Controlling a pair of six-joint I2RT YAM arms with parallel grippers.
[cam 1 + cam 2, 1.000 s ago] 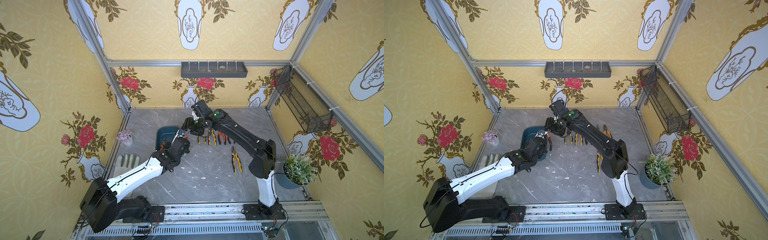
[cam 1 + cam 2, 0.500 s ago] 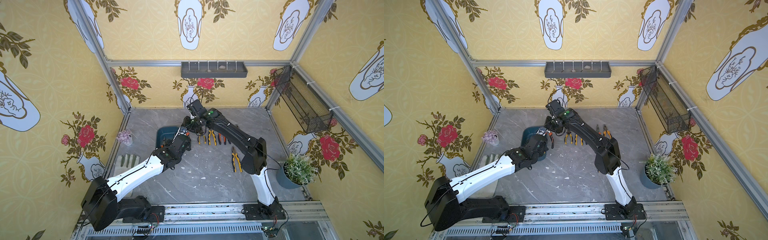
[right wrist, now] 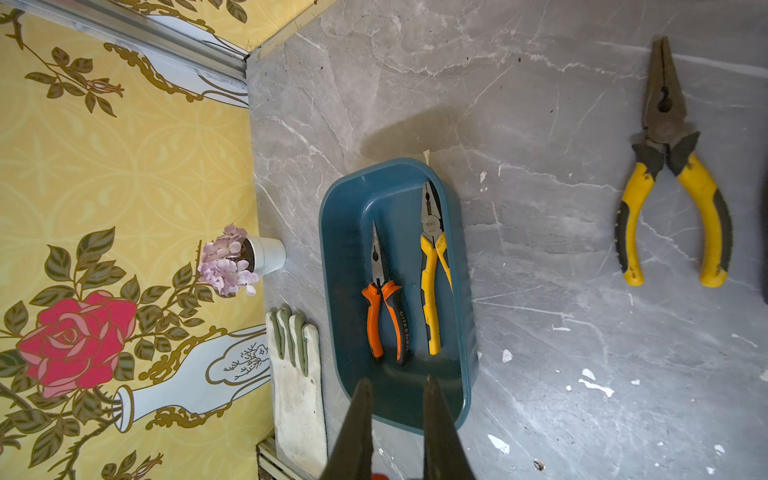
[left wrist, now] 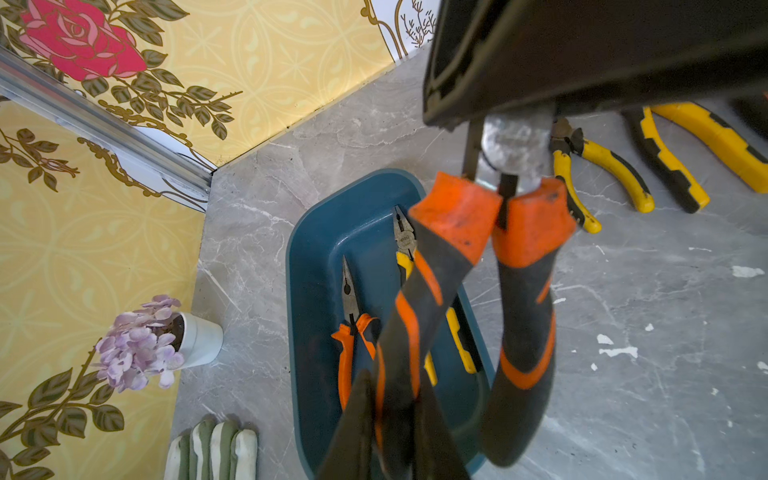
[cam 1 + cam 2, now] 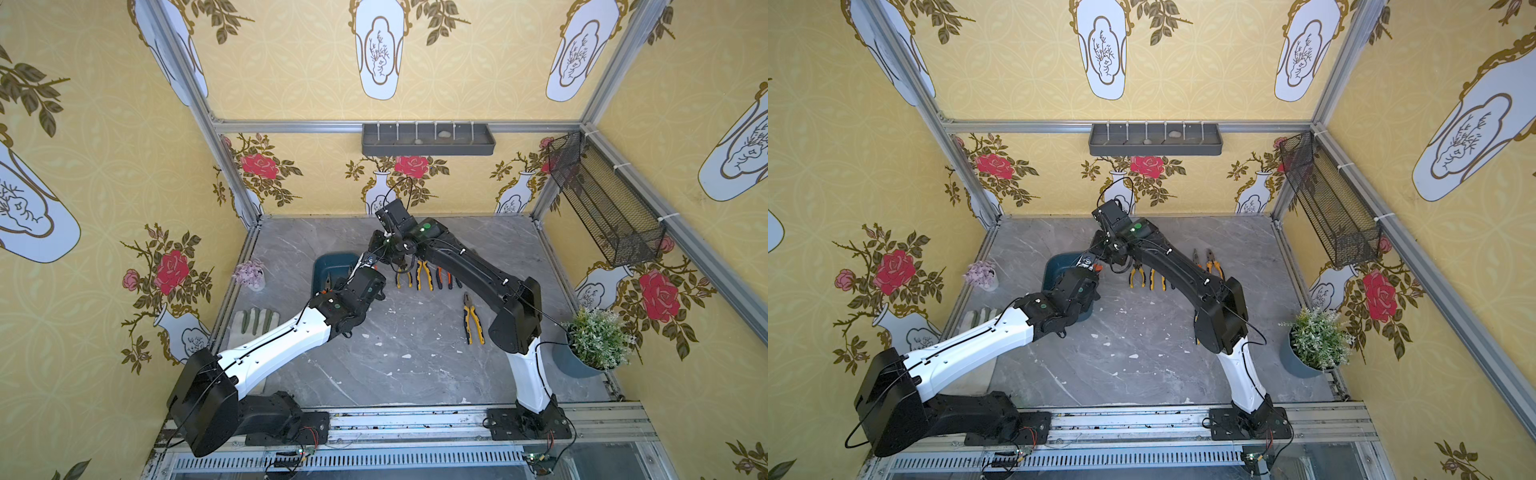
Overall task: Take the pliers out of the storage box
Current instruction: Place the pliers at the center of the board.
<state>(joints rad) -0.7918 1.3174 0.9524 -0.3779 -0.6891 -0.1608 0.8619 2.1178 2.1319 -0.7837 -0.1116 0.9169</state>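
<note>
The teal-blue storage box [image 5: 328,266] [image 3: 332,266] lies at the left of the table. Two pliers lie inside it, an orange-handled needle-nose pair [image 3: 380,307] and a yellow-handled pair [image 3: 432,266]. Above the box's right rim, my left gripper [image 4: 392,386] is shut on one handle of an orange-and-black pair of pliers [image 4: 449,232], which is held upright. My right gripper [image 3: 397,382] reaches in from above, shut on that pair's metal head [image 4: 513,141]. In both top views the two grippers meet there [image 5: 376,264] [image 5: 1098,266]. Several pliers lie in a row on the table [image 5: 424,276].
A single yellow pair of pliers [image 5: 473,318] lies further right, beside my right arm. A purple flower pot [image 5: 249,274] and a work glove [image 5: 253,322] sit left of the box. A potted plant [image 5: 594,345] stands at the right edge. A grey tray [image 5: 428,139] and a mesh basket [image 5: 602,203] hang on the walls.
My right arm has stayed close to the left gripper, and its jaws have closed from wide open onto the head of the held pliers. My left arm has hardly moved.
</note>
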